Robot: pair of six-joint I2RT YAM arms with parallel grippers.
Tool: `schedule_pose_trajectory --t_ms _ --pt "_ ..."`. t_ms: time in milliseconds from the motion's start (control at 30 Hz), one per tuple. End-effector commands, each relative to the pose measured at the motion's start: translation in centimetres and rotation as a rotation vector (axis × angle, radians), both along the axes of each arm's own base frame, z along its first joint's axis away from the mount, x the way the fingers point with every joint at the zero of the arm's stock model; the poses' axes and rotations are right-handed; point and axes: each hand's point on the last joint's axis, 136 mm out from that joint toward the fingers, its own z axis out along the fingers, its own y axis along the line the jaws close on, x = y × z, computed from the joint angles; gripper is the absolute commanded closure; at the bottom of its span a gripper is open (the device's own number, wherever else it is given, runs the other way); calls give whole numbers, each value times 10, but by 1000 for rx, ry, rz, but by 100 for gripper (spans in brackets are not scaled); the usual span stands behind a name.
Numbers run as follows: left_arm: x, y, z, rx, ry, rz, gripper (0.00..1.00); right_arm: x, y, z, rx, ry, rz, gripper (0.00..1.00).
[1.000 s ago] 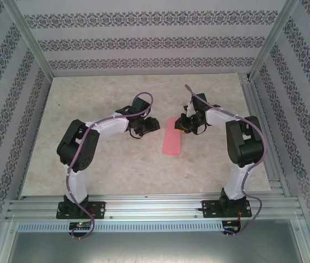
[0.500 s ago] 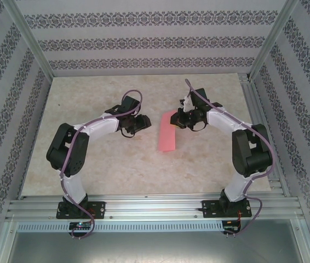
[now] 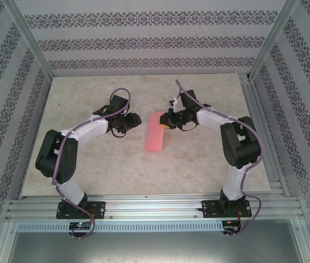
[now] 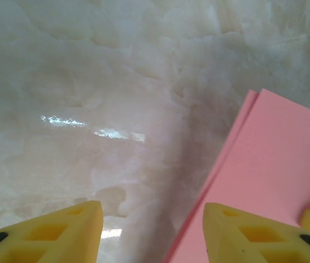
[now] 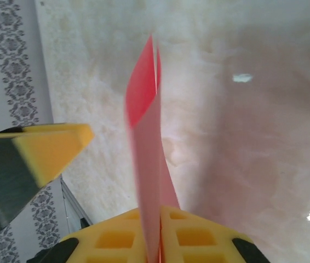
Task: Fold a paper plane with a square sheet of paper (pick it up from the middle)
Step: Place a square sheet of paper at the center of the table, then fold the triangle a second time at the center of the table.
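Folding looks barely begun: the square sheet of paper (image 3: pixel 155 133), doubled into a narrow strip, is held up off the worktop (image 3: pixel 89 164) between the arms, its far end pinched in the right claw (image 3: pixel 167 119). The left claw (image 3: pixel 133 121) hovers half-open and empty just beside it. Next, I'd guess, it must pin the strip for a corner fold.
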Motion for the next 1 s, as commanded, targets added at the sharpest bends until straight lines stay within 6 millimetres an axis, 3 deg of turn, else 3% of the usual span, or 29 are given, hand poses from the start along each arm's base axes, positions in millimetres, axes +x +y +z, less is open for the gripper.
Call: schedule_pose_trajectory --t_ms 0,133,200,267,367,467,533,667,700,967 --pt "-3 4 1 -1 -3 -8 48 12 -9 -21 -36 5 19 84" --pt "-5 4 0 -4 0 -9 47 19 -31 -32 -133 -2 8 70" --pt "-5 4 -1 -4 -1 -10 47 23 -45 -31 -186 -18 4 72" --pt "-4 2 -2 -10 1 -14 47 27 -53 -28 -204 -24 2 58" --pt "-3 0 -2 -13 1 -16 47 25 -69 -28 -341 -35 5 56" --pt "-1 3 -2 1 -7 -8 47 16 -71 -18 -445 -100 15 48" --pt "1 9 -3 2 -7 10 47 4 -68 -12 -553 -155 42 40" --pt "5 27 -11 -44 7 73 47 -21 -53 -4 -772 -303 140 6" --pt "6 32 -13 -45 12 85 47 -28 -44 -5 -796 -336 181 2" --pt "11 66 -19 -88 17 156 47 -61 -1 -24 -1029 -563 482 2"
